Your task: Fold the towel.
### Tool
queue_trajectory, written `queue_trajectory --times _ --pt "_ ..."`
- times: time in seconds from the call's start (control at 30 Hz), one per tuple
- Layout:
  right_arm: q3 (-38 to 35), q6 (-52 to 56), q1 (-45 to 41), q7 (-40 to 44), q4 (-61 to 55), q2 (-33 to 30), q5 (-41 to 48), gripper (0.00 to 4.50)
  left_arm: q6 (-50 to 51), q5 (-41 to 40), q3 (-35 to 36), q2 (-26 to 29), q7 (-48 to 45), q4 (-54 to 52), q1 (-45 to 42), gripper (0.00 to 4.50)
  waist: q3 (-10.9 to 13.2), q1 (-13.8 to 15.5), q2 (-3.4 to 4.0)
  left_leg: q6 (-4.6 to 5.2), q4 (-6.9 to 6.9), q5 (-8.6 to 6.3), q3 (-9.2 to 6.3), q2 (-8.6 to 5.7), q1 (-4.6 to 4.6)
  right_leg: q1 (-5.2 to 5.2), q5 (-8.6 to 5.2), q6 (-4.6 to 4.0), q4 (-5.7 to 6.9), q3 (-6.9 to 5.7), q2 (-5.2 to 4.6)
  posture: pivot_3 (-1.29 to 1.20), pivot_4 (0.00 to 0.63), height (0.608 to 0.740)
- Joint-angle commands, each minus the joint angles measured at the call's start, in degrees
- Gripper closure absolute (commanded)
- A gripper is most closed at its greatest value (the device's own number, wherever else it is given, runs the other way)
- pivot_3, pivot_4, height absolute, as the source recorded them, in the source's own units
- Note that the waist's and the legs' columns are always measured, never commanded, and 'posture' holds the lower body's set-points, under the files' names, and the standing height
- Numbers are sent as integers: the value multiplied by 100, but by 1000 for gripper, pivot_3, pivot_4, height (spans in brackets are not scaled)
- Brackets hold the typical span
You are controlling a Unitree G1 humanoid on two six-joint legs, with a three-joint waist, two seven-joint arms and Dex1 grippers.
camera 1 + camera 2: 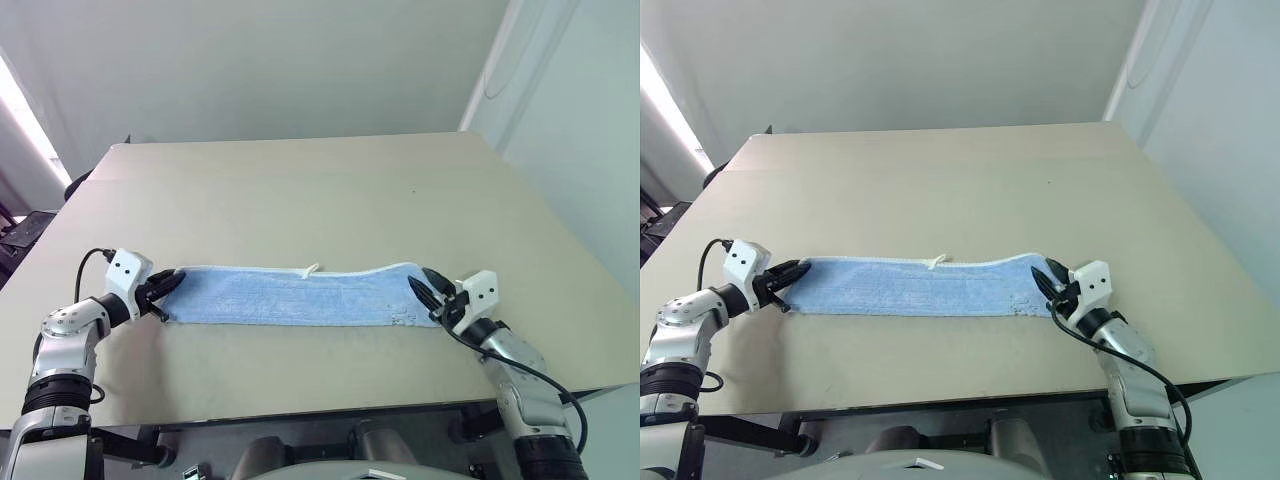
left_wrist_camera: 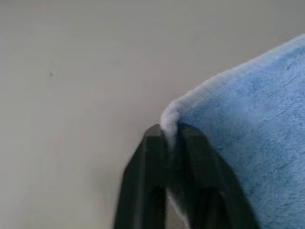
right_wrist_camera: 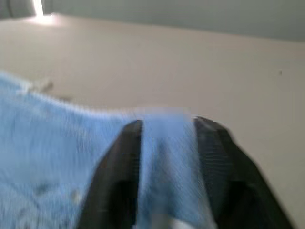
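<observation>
Towel (image 1: pixel 295 296) stretched as a long folded strip across the table (image 1: pixel 320 190), each end between the opening fingers of left gripper (image 1: pixel 170 284) and right gripper (image 1: pixel 427 288), apparently to let it go.

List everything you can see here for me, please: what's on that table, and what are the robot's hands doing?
towel: one, light blue with white edging, lying as a long narrow strip across the near part of the table, flat between the two grippers.
loop: one, small, white, on the towel's far edge near its middle.
table: one, beige, wide top.
wall: pale grey-green, behind the table.
left gripper: one, black fingers, at the towel's left end, a corner of the towel between its fingers.
right gripper: one, black fingers, at the towel's right end, its fingers apart with towel between them.
</observation>
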Motion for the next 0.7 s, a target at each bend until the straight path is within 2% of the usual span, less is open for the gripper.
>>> queue_trajectory --times 0.03,0.13,0.2,0.27,0.33,0.47,0.6,0.7 --pt "-146 98 -281 -142 -120 116 209 1275 -75 -203 219 54 2 -182 -92 2371 -2 2 -3 0 1 0 -1 0 1 -4 0 0 0 0 0 0 0 740" --pt "-369 185 -528 -269 -27 143 406 175 -52 -236 352 124 169 -458 14 1243 -2 4 -3 0 1 0 -2 0 -4 -12 1 1 2 0 -8 0 0 740" --pt "-563 367 -723 -419 37 117 554 0 1 -299 537 165 386 -638 41 548 -2 5 -3 0 1 0 -3 0 -7 -16 2 2 2 0 -13 0 0 740" --pt "-815 709 -995 -621 61 87 805 0 70 -405 779 214 625 -902 88 548 -3 0 -4 0 1 0 -4 1 -8 -17 3 2 2 0 -16 0 0 740" --pt "-926 1656 -1225 -729 18 -133 1100 0 386 -671 978 238 657 -1426 210 548 -3 -4 -5 0 1 0 -4 2 -10 -22 3 2 4 4 -18 0 0 740" --pt "-785 3772 -1643 -88 95 -988 1776 0 1640 -1526 1130 201 508 -2920 579 548 -2 5 -2 0 -2 0 -8 3 -13 -25 3 2 6 2 -25 0 0 740" --pt "-1029 5743 -2221 285 705 -1574 2551 0 2511 -1877 690 320 22 -4239 1365 548 -3 -10 0 0 -3 -1 -8 2 -13 -24 3 1 3 2 -22 0 0 740" --pt "-1054 7098 -2630 1009 1385 -2159 3058 0 2715 -1767 279 260 -129 -4619 1711 548 1 -9 7 1 -3 0 -5 1 -12 -22 0 -3 0 4 -11 0 0 740"
